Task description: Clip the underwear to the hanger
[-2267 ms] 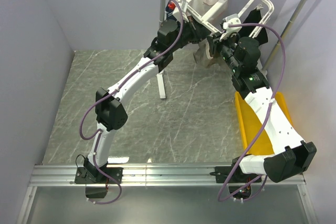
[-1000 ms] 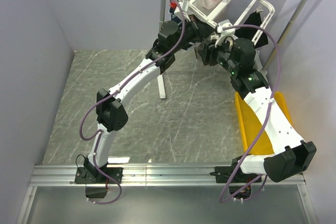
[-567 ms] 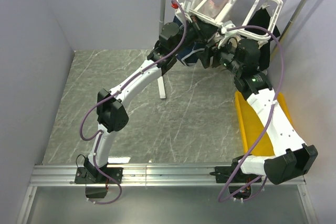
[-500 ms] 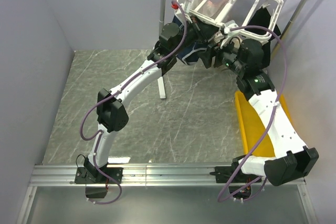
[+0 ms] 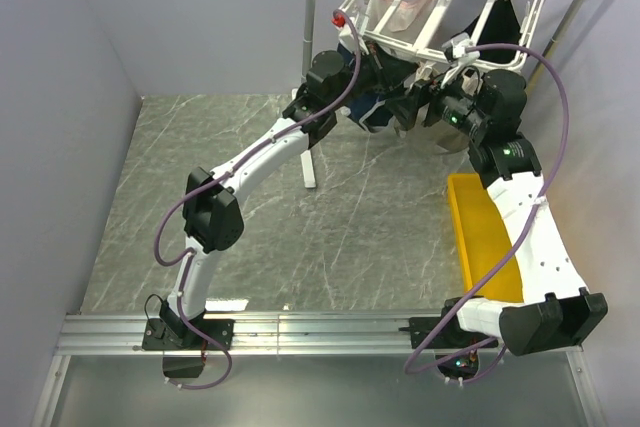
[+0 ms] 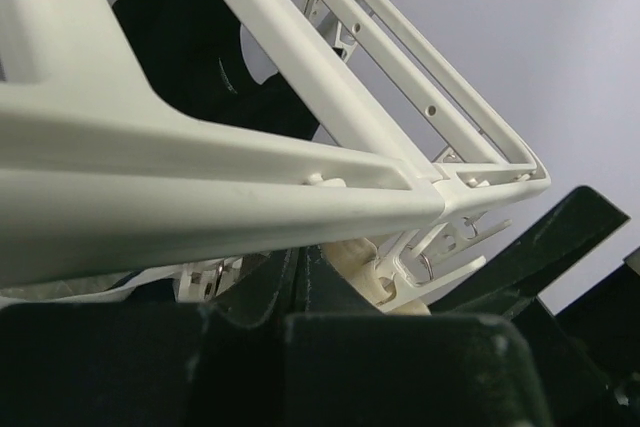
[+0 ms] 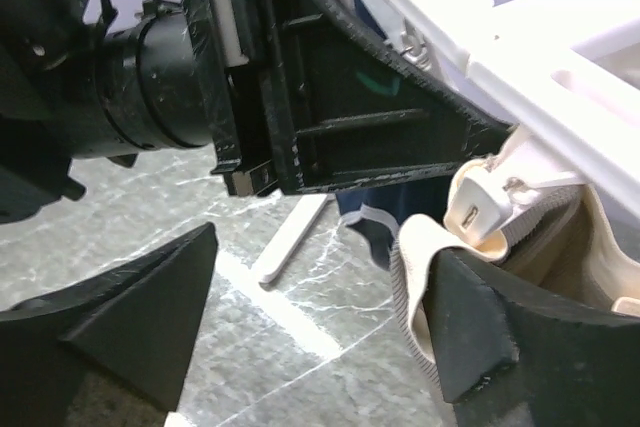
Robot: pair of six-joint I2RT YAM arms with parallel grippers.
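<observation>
Found the taupe grey-brown fabric briefs (image 7: pixel 565 247) at the lower right of the right wrist view, hung under the white plastic drying rack with parallel crossbars (image 6: pixel 200 177). Noted the beige waistband (image 7: pixel 415 287) pinched, by the look of it, in a cream plastic clip (image 7: pixel 480 205) dangling from the rack's edge rail. Spotted navy blue briefs (image 7: pixel 365 219) just behind, centre frame.

Logged the right claw (image 7: pixel 320 277) as spread wide, gripping nothing, with the waistband touching or all but touching the inner face of the finger (image 7: pixel 500 347) at lower right. Logged the left claw (image 5: pixel 385 75) as pushed up under the rack near the same clip. Fingers together, black on black in its own wrist view.

Judged the step as release and check of the clip's bite. To do it well:
- Draw the right claw back low and straight, off the waistband.
- Avoid snagging the cloth or tugging the clip.
- Keep the rack from swinging.
- Look for sag at the free corner before going for a second clip.

Pose, top view:
- Right arm: stretched up the right side past the yellow plastic bin (image 5: pixel 480 237), wrist bent left toward the rack.
- Left arm: folded at the elbow left of centre, then run long and diagonal to the upper middle, wrist close under the rack's near rail.
</observation>
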